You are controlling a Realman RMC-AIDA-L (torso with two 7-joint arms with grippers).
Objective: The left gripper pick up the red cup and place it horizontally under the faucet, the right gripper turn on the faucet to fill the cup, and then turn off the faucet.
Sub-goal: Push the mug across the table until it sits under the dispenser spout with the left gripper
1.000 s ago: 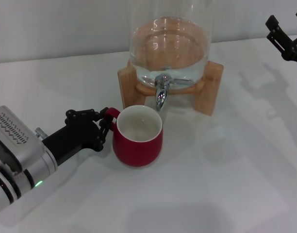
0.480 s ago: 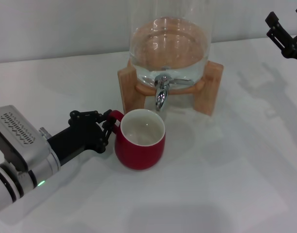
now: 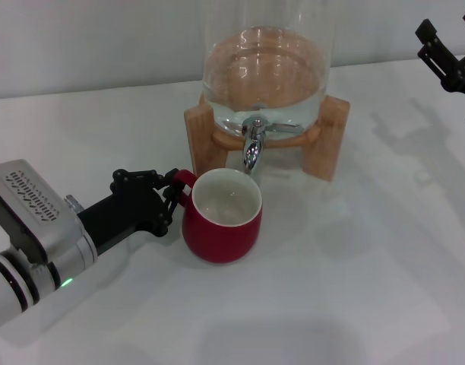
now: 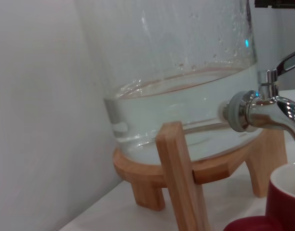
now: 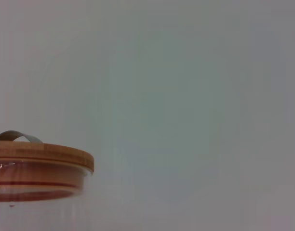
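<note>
The red cup (image 3: 222, 216) stands upright on the white table, white inside, its rim just below and in front of the faucet (image 3: 252, 144). My left gripper (image 3: 172, 195) is shut on the cup's red loop handle at the cup's left. The faucet is a chrome spigot on a clear glass dispenser (image 3: 264, 68) holding water. In the left wrist view the faucet (image 4: 263, 110) is close, with the cup's rim (image 4: 285, 195) below it. My right gripper (image 3: 445, 53) is raised at the far right, away from the faucet.
The dispenser rests on a wooden stand (image 3: 198, 137) at the back centre, with its wooden lid (image 5: 41, 156) showing in the right wrist view. The white table (image 3: 354, 266) stretches in front and to the right. A pale wall is behind.
My left gripper has slid the cup a little to the right, bringing its rim closer under the spout. The right gripper has barely moved.
</note>
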